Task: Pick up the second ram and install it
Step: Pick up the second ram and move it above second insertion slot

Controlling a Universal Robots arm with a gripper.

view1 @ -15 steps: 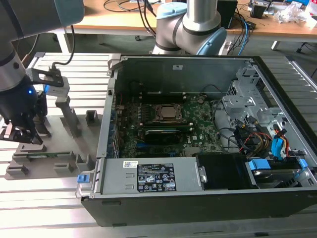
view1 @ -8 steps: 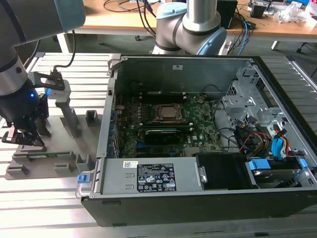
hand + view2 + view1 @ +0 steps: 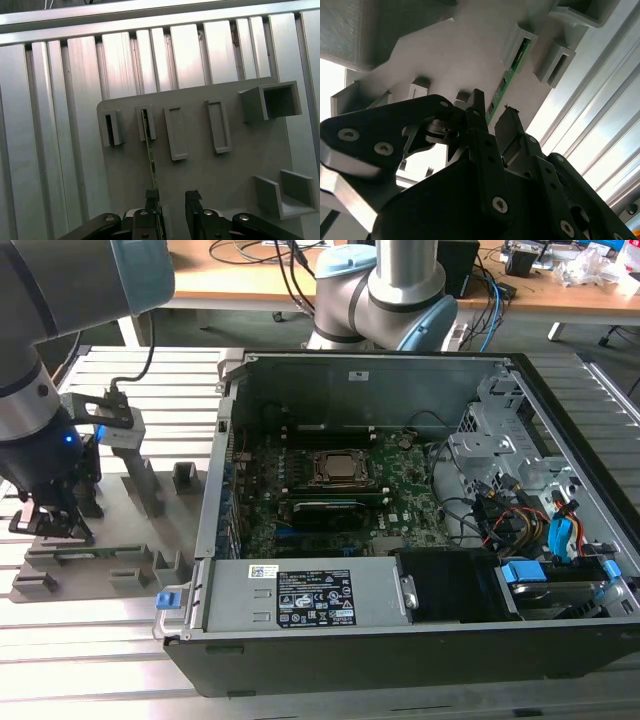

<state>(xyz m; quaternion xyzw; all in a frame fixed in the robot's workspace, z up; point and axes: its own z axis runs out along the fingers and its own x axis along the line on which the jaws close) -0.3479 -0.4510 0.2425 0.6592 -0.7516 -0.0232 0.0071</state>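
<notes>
Slatted table (image 3: pixel 50 125) bears grey tray (image 3: pixel 225 170), second ram (image 3: pixel 151 162) between gripper's (image 3: pixel 172 194) parted fingers (image 3: pixel 193 197).

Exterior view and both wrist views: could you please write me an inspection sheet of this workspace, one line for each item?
Surface: ribbed metal table with a grey tray on it.
Job's things: ram stick stands on edge in a tray slot; open computer case sits beside the tray.
Clutter: white crumpled material on the desk behind.
Grippers: gripper open, low over the tray, fingers on either side of the ram stick's middle.
Cables: coloured cables inside the case; black cables on the desk.
Surroundings: wooden desk behind the table.
</notes>
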